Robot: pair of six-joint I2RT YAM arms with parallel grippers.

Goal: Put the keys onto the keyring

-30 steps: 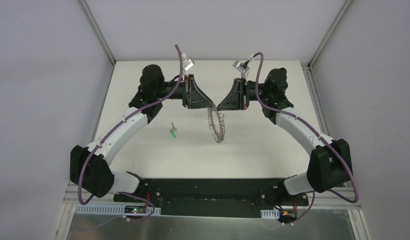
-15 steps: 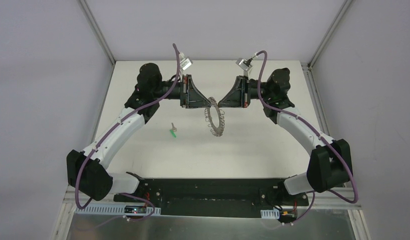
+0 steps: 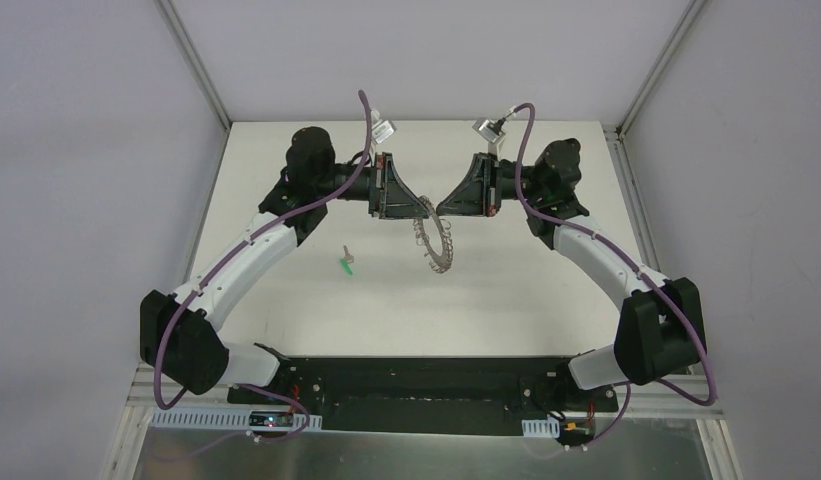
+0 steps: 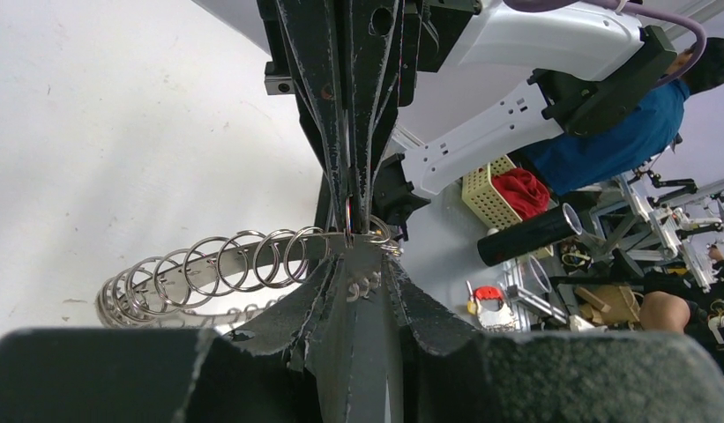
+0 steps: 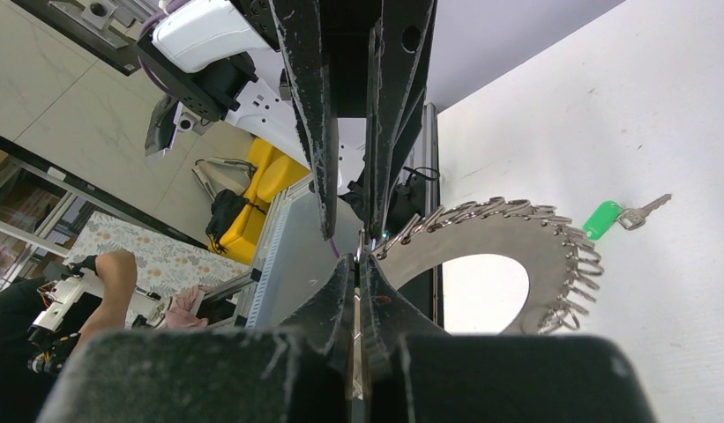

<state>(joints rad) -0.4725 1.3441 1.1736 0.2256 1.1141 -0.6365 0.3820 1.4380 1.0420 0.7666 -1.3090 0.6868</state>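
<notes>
Left arm (image 3: 248, 258), left of frame: white curved link shells, black joint housings, bulky black elbow block. Right arm (image 3: 598, 258), right of frame: was identical. Purple cable (image 3: 365, 110) ran looped along each. Left gripper (image 3: 422, 206) and right gripper (image 3: 439, 211): black triangular fingers, scuffed edges, round holes. Silver camera box (image 3: 384, 128) topped each wrist.

keyring (image 3: 436, 258) top edge hidden between pinching fingers (image 3: 404, 203), key (image 3: 347, 264) — teeth too small to tell
</notes>
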